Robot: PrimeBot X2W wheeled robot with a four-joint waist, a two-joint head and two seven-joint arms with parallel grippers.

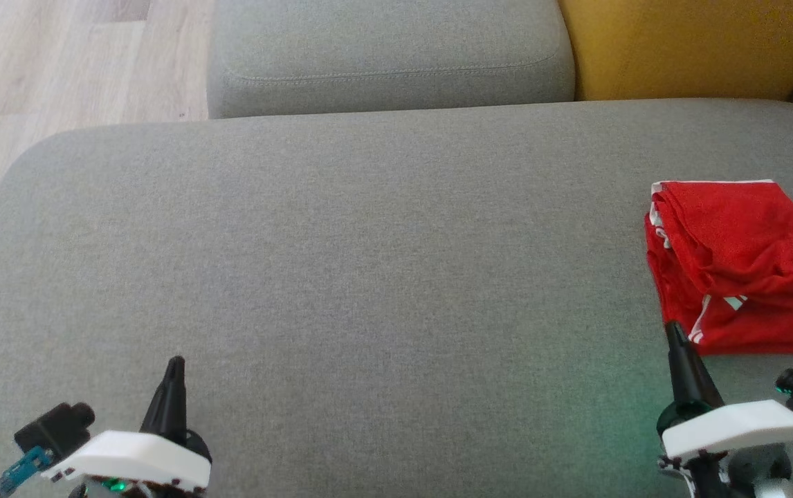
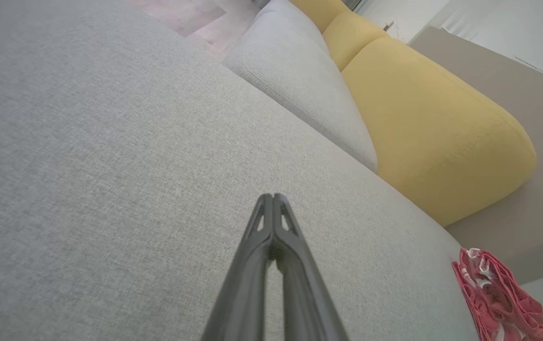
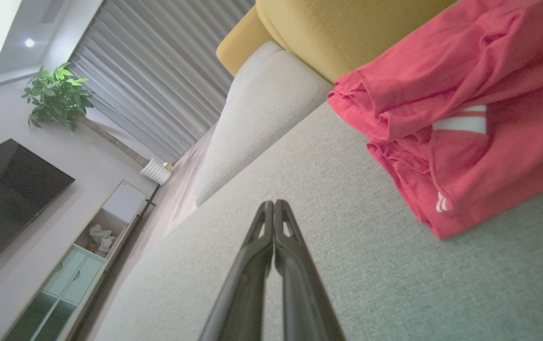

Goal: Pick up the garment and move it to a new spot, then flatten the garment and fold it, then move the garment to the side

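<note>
Red folded fabric garment with white trim point(image 1: 742, 266) lying at the right edge of the grey woven sofa seat point(image 1: 369, 263), left gripper point(image 1: 175, 366) pressed together and empty over bare cushion, right gripper point(image 1: 675, 332) likewise closed, tip just beside the garment's near corner, yellow back cushion point(image 1: 687, 48) behind.

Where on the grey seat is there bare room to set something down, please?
The grey seat is bare from its left edge across to the red garment, bordered behind by the grey back cushion and in front by the left gripper and right gripper. Only the right end is crowded, where the garment lies, the right gripper close by its near corner.
</note>
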